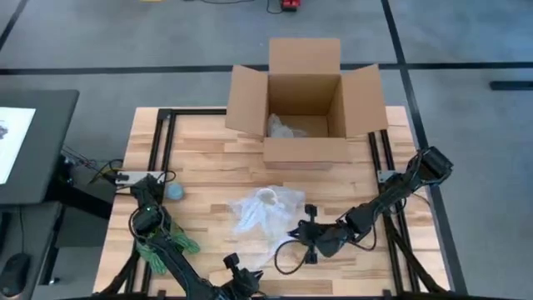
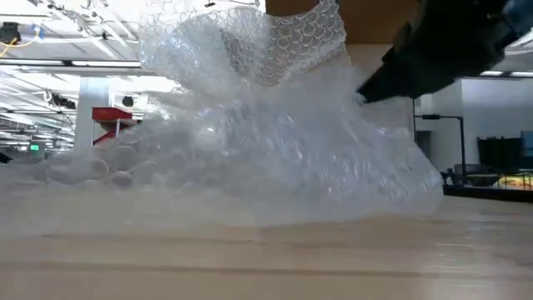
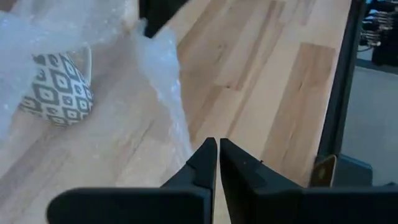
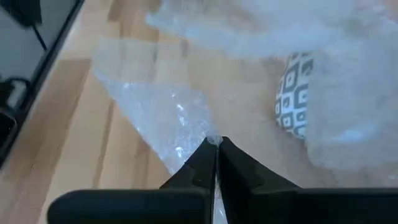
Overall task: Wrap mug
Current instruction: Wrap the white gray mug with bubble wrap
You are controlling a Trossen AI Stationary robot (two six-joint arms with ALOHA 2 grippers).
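Observation:
A white mug with a grey diamond pattern (image 3: 59,93) (image 4: 295,93) stands upright on a sheet of clear bubble wrap (image 1: 266,208) at mid-table, partly covered by it. My right gripper (image 4: 216,142) is to the right of the wrap near the front edge and is shut on a flap of it. My left gripper (image 3: 217,146) is shut near the table's front edge. The wrap's near edge (image 3: 180,134) ends just beside its tips. In the low view the wrap (image 2: 275,142) is a heaped mound that hides the mug. My right gripper pinches the tip of a pointed flap of the bubble wrap (image 4: 211,138) between its two fingertips. The flap (image 4: 161,118) spreads away from the fingers toward the mug, low over the table. My left gripper: whether its tips touch the wrap's edge, I cannot tell.
An open cardboard box (image 1: 304,117) holding some wrap stands at the table's far edge. A small blue object (image 1: 175,192) and a green cable bundle (image 1: 171,246) lie by the left arm. Black frame rails (image 1: 158,142) run along both sides. Bare wood lies between the box and the wrap.

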